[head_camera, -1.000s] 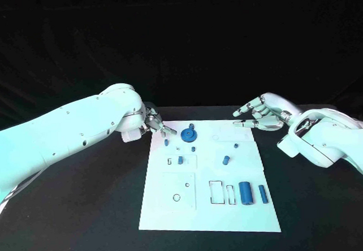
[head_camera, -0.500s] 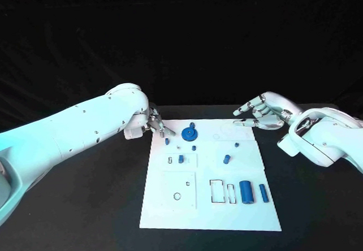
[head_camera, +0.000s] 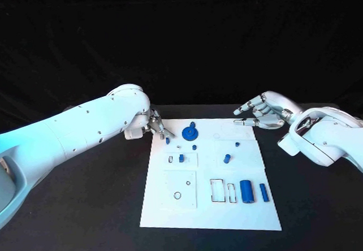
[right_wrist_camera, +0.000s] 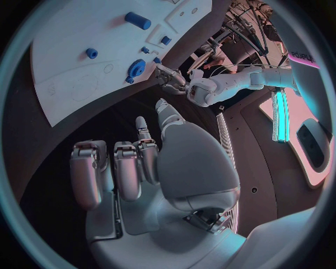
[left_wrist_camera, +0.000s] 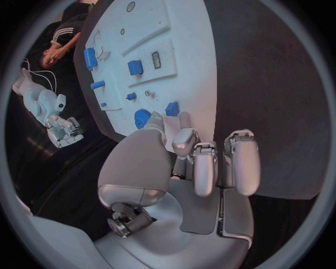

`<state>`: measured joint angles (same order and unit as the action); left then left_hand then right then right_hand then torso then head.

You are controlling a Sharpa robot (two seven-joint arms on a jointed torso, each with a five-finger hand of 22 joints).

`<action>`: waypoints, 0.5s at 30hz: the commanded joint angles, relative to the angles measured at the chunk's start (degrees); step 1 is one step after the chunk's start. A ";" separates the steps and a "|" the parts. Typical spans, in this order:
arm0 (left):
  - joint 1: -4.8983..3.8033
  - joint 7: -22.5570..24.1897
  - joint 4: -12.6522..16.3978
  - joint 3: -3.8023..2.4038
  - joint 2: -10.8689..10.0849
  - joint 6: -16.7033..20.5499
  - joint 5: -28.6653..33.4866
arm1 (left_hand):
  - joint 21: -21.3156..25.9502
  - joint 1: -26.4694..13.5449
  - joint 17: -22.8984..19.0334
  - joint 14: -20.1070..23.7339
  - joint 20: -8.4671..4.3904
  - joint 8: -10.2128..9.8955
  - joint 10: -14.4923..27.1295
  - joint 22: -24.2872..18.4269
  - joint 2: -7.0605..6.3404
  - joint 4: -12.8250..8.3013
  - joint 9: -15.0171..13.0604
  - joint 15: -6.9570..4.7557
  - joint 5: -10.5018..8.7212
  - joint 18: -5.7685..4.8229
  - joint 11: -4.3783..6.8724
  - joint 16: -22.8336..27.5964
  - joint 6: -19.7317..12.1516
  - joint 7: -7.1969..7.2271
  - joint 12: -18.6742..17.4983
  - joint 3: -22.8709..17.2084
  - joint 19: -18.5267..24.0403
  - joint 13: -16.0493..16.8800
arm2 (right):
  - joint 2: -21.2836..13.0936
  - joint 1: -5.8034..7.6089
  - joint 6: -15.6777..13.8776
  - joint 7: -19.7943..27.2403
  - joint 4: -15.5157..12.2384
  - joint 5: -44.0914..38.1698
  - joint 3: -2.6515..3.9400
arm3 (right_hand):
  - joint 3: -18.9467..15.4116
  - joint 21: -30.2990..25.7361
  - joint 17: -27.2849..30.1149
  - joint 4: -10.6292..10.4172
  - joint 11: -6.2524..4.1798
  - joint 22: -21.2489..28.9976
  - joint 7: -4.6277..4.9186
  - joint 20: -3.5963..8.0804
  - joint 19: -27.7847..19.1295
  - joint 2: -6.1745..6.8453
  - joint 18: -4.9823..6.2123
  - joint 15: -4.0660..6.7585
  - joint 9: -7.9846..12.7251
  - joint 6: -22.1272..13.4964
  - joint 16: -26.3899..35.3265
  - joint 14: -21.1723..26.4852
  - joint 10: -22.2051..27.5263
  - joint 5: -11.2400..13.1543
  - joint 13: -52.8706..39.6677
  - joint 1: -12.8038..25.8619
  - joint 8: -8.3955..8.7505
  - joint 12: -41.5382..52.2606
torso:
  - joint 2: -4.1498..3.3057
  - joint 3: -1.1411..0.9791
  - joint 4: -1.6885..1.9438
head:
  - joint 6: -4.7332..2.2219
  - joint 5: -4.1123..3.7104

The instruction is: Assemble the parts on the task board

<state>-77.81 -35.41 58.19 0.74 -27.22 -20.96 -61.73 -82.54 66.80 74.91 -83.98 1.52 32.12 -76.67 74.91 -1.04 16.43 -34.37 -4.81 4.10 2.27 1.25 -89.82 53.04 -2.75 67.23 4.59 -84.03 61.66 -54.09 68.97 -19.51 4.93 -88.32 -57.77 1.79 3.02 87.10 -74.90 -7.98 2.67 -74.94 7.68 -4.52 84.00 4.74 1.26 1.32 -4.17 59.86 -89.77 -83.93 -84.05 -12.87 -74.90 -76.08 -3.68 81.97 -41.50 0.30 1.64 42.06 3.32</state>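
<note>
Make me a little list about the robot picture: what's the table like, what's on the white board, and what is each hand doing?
table: black
task board: white plate in the middle of the table
parts: small blue pieces on the board, among them a round gear at the far end and a long cylinder nearer the robot
left hand: at the board's far left corner, fingertips beside a small blue piece; whether it holds it is unclear
right hand: at the board's far right corner, fingers apart, holding nothing
</note>
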 commanded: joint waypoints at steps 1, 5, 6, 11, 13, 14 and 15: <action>0.03 0.50 -0.11 0.01 0.17 -1.88 0.05 | -0.36 0.27 15.09 -6.02 -0.10 0.43 -0.16 5.83 0.60 -0.04 0.08 0.00 0.12 -0.08 0.11 -0.18 0.45 0.01 0.37 0.30 -2.92 0.04 | 0.08 -0.04 0.71 0.39 0.01 -0.20 0.00 | -0.47 -0.29 -14.82 0.00 0.11 -8.76 -0.03 -0.30 2.60 -0.11 0.25 -0.04 -0.09 0.22 -0.03 -6.00 -2.76 -0.21 -11.43 0.66 -0.14 -0.15 | -0.01 0.00 0.02 | 0.06 0.07; 0.09 0.57 -0.22 0.02 0.28 -2.10 0.46 | -0.46 1.02 15.09 -6.02 -0.17 0.54 -0.28 5.98 1.04 -0.19 0.11 -0.06 0.18 -0.11 0.18 -0.18 0.52 0.07 0.48 0.17 -2.97 0.13 | 0.10 -0.05 0.72 0.40 0.03 -0.20 0.00 | -0.47 -0.29 -14.82 0.00 0.11 -8.76 -0.03 -0.30 2.60 -0.11 0.25 -0.04 -0.09 0.22 -0.03 -6.00 -2.76 -0.21 -11.43 0.66 -0.14 -0.15 | 0.00 0.01 0.01 | 0.11 0.12; 0.11 0.60 -0.24 0.03 0.32 -2.17 0.60 | -0.48 1.21 15.09 -6.02 -0.18 0.56 -0.30 6.01 1.16 -0.22 0.12 -0.08 0.18 -0.12 0.19 -0.18 0.54 0.09 0.49 0.14 -2.98 0.13 | 0.11 -0.05 0.73 0.40 0.04 -0.20 0.00 | -0.47 -0.29 -14.82 0.00 0.11 -8.76 -0.03 -0.30 2.60 -0.11 0.25 -0.04 -0.09 0.22 -0.03 -6.00 -2.76 -0.21 -11.43 0.66 -0.14 -0.15 | -0.01 0.00 0.01 | 0.11 0.13; 0.24 0.73 -0.38 0.07 0.52 -2.21 0.99 | -0.44 1.92 15.09 -6.02 -0.23 0.67 -0.36 5.99 1.68 -0.29 0.17 -0.12 0.18 -0.11 0.23 -0.18 0.61 0.13 0.52 -0.03 -2.97 0.15 | 0.15 -0.05 0.76 0.41 0.07 -0.20 0.00 | -0.47 -0.29 -14.82 0.00 0.11 -8.76 -0.03 -0.30 2.60 -0.11 0.25 -0.04 -0.09 0.22 -0.03 -6.00 -2.76 -0.21 -11.43 0.66 -0.14 -0.15 | -0.04 0.02 -0.05 | 0.15 0.08; 0.28 0.78 -0.45 0.08 0.58 -2.11 1.11 | -0.46 2.16 15.09 -6.02 -0.24 0.72 -0.40 6.02 1.86 -0.32 0.18 -0.13 0.19 -0.11 0.25 -0.18 0.67 0.15 0.55 -0.10 -2.97 0.17 | 0.16 -0.05 0.76 0.41 0.08 -0.20 0.00 | -0.47 -0.29 -14.82 0.00 0.11 -8.76 -0.03 -0.30 2.60 -0.11 0.25 -0.04 -0.09 0.22 -0.03 -6.00 -2.76 -0.21 -11.43 0.66 -0.14 -0.15 | -0.03 0.01 -0.03 | 0.13 0.06; 0.29 0.80 -0.47 0.08 0.60 -2.07 1.19 | -0.47 2.25 15.09 -6.02 -0.25 0.75 -0.42 6.04 1.93 -0.33 0.18 -0.14 0.19 -0.12 0.26 -0.18 0.71 0.16 0.56 -0.13 -2.98 0.18 | 0.17 -0.05 0.76 0.42 0.08 -0.20 0.00 | -0.47 -0.29 -14.82 0.00 0.11 -8.76 -0.03 -0.30 2.60 -0.11 0.25 -0.04 -0.09 0.22 -0.03 -6.00 -2.76 -0.21 -11.43 0.66 -0.14 -0.15 | -0.03 0.01 -0.04 | 0.13 0.07; 0.31 0.82 -0.50 0.09 0.62 -2.02 1.28 | -0.49 2.33 15.09 -6.02 -0.25 0.77 -0.43 6.06 1.99 -0.34 0.18 -0.14 0.19 -0.12 0.26 -0.18 0.74 0.17 0.57 -0.15 -2.99 0.18 | 0.17 -0.05 0.77 0.42 0.08 -0.20 0.00 | -0.47 -0.29 -14.82 0.00 0.11 -8.76 -0.03 -0.30 2.60 -0.11 0.25 -0.04 -0.09 0.22 -0.03 -6.00 -2.76 -0.21 -11.43 0.66 -0.14 -0.15 | -0.02 0.01 -0.04 | 0.14 0.08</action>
<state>-77.52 -35.28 57.75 0.83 -26.76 -21.99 -61.24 -82.91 68.78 74.91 -83.97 1.52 32.56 -76.88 74.91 0.93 16.41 -34.26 -4.81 4.10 2.27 1.45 -89.82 53.24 -2.55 67.47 4.56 -84.03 61.78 -53.99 68.96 -19.48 4.93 -88.23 -57.77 1.79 3.02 87.10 -74.94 -7.98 2.67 -74.92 7.68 -4.52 84.00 4.74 1.26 1.32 -4.17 59.86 -89.77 -83.93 -84.05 -12.87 -74.90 -76.08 -3.68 81.97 -41.50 0.30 1.63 42.23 3.41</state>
